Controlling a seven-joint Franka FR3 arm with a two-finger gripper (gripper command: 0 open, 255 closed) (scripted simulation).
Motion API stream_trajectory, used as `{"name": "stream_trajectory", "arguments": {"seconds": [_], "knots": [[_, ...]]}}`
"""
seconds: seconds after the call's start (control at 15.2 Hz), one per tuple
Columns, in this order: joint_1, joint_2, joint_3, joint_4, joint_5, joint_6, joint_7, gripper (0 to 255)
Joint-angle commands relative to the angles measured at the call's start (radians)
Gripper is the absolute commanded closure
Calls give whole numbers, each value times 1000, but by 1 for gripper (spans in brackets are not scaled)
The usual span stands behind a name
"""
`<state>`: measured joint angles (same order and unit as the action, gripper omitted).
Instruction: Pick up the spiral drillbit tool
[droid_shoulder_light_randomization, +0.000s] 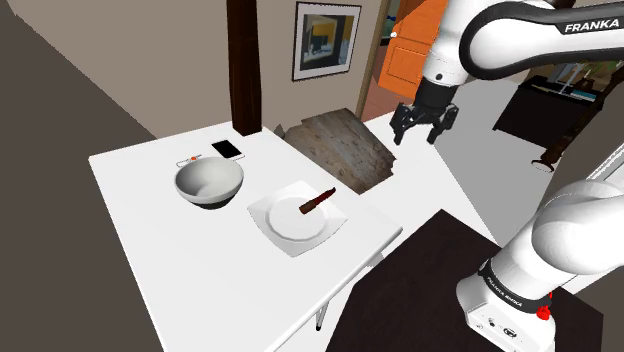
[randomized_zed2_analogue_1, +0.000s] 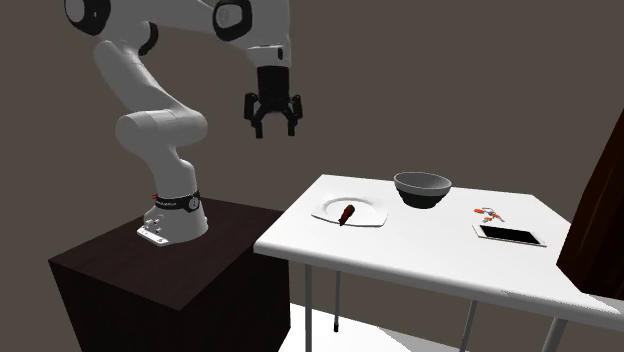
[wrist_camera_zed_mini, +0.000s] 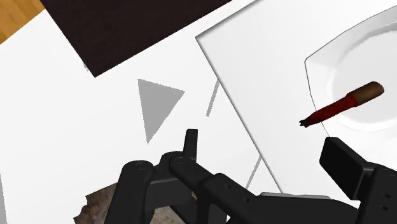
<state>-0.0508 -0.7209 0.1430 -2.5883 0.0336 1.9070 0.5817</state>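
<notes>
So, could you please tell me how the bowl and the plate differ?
The bowl is round and deep, the plate squarish and flat. The bowl is dark outside, the plate all white. The plate carries the drillbit; the bowl looks empty. Both sit side by side on the table.

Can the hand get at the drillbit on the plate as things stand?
Probably yes. The hand hangs open, high beside the table; the drillbit lies exposed on the plate, the bowl stands apart from it, nothing above.
</notes>
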Motion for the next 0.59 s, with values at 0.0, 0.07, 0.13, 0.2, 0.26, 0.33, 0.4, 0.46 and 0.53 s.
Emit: {"name": "stream_trajectory", "arguments": {"seconds": [0.0, 0.07, 0.13, 0.2, 0.26, 0.33, 0.4, 0.46, 0.53], "knots": [[-8, 36, 49, -21, 33, 58, 114, 0], [-12, 58, 73, -28, 48, 88, 167, 0], [-16, 84, 97, -33, 62, 119, 220, 0], [-21, 112, 123, -35, 75, 151, 273, 0], [-28, 142, 147, -35, 86, 182, 327, 0], [-35, 174, 172, -34, 96, 214, 381, 0], [-43, 209, 197, -30, 103, 246, 435, 0], [-53, 246, 222, -24, 108, 278, 490, 0], [-63, 284, 247, -16, 109, 310, 546, 0]]}}
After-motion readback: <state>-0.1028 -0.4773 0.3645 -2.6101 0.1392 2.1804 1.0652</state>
